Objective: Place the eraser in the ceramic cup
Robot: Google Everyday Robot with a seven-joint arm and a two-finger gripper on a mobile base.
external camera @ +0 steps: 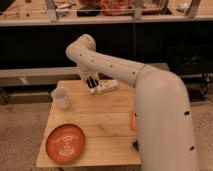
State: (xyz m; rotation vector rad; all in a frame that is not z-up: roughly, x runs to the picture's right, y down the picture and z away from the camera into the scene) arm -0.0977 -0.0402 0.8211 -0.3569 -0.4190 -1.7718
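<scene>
My gripper point(91, 84) hangs over the back of the wooden table point(100, 125), to the right of and a little behind the ceramic cup point(61, 97). It is shut on the eraser point(92, 81), a small black block with a pale stripe that sits upright between the fingers. The cup is small, white and upright near the table's left edge, and stands apart from the gripper.
A white bottle-like object point(108, 86) lies just right of the gripper. An orange plate point(65, 142) sits at the front left. A carrot point(133, 120) and a blue sponge point(135, 145) peek out beside my arm, which covers the table's right side.
</scene>
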